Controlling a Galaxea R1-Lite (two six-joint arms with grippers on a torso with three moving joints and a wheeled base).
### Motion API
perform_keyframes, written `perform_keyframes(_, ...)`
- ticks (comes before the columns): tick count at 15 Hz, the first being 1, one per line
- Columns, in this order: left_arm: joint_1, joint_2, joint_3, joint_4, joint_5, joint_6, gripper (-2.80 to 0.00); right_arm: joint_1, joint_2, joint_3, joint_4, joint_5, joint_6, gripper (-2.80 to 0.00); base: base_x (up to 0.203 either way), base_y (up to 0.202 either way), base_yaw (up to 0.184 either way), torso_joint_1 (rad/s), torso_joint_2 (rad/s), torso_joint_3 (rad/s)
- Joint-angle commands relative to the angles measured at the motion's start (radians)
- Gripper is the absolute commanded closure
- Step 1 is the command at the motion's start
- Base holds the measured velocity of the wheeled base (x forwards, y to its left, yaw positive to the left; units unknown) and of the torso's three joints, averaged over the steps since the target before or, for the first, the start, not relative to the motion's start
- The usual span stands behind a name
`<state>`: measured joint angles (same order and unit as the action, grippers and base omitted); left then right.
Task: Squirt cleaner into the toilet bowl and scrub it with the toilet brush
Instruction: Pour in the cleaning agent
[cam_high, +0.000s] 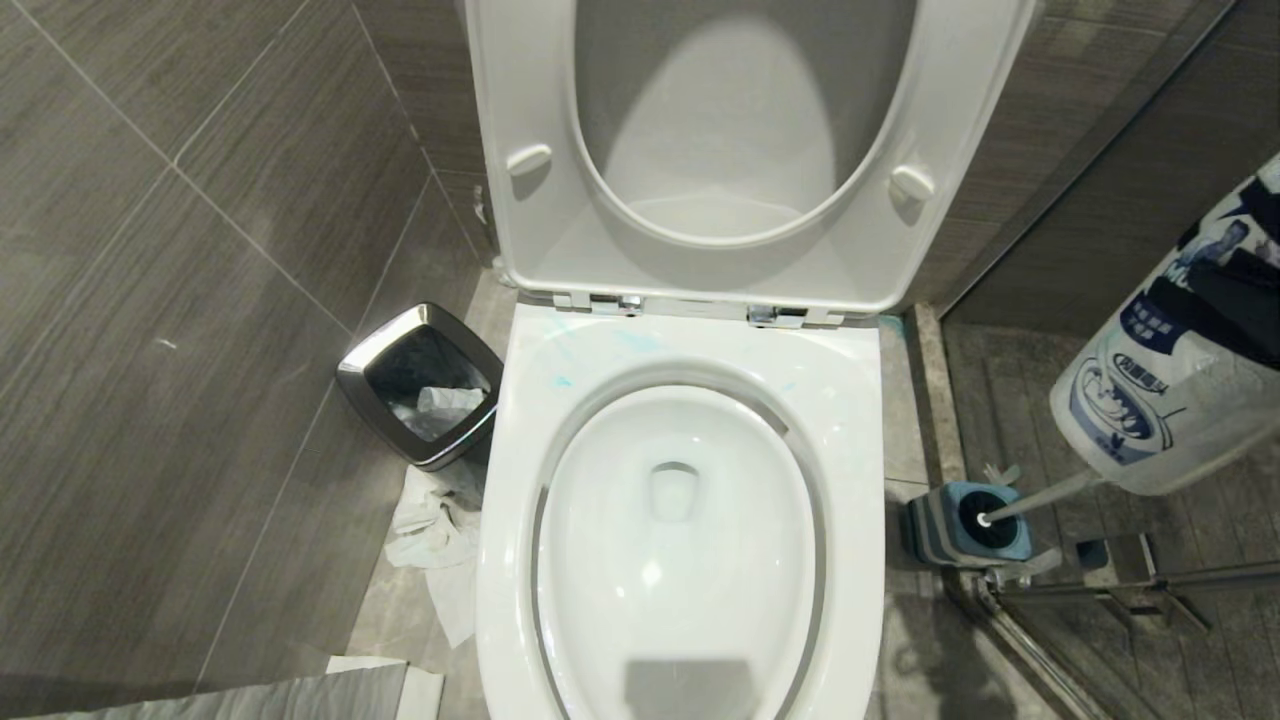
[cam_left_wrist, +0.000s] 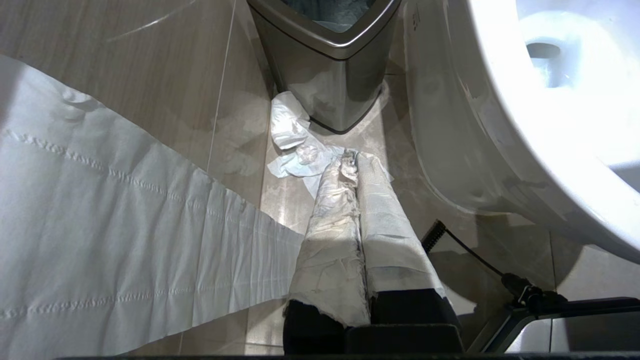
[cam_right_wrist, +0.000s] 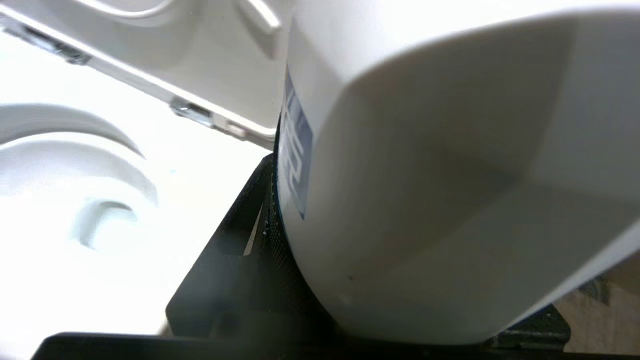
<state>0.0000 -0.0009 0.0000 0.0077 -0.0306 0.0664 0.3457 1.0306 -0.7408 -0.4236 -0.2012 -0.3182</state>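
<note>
The white toilet bowl (cam_high: 850, 480) fills the middle of the head view, seat and lid raised. Pale blue cleaner smears (cam_high: 600, 340) mark its back rim, and the water looks clear (cam_left_wrist: 550, 75). At the right edge my right gripper (cam_high: 1240, 295) is shut on a white bottle with a blue label (cam_high: 1170, 380), held tilted above the floor beside the bowl. That bottle (cam_right_wrist: 425, 175) fills the right wrist view, with a black finger (cam_right_wrist: 235, 240) against its side. The toilet brush (cam_high: 1040, 497) stands in its blue-and-grey holder (cam_high: 950, 540). My left gripper (cam_left_wrist: 356, 165), paper-wrapped, hangs shut low beside the bowl.
A chrome-rimmed black bin (cam_high: 420, 385) stands left of the bowl with crumpled tissue (cam_high: 435, 530) on the floor before it. A long strip of toilet paper (cam_left_wrist: 100, 225) hangs at the left. A metal door rail (cam_high: 1150, 580) runs along the floor at the right.
</note>
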Motion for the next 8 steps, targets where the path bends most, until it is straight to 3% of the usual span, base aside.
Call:
perform_keyframes(1, 0.0, 0.001, 0.002, 0.0, 0.0, 0.001, 0.0, 0.075, 0.065, -0.02, -0.003, -0.023, -0.018, 0.0, 0.0, 0.0, 0.0, 0.0, 0.0, 0.0)
perform_keyframes(3, 0.0, 0.001, 0.002, 0.0, 0.0, 0.001, 0.0, 0.16, 0.12, -0.065, -0.004, -0.078, -0.041, 0.0, 0.0, 0.0, 0.0, 0.0, 0.0, 0.0)
perform_keyframes(8, 0.0, 0.001, 0.002, 0.0, -0.002, 0.001, 0.0, 0.413, 0.284, -0.176, -0.004, -0.306, -0.05, 0.0, 0.0, 0.0, 0.0, 0.0, 0.0, 0.0)
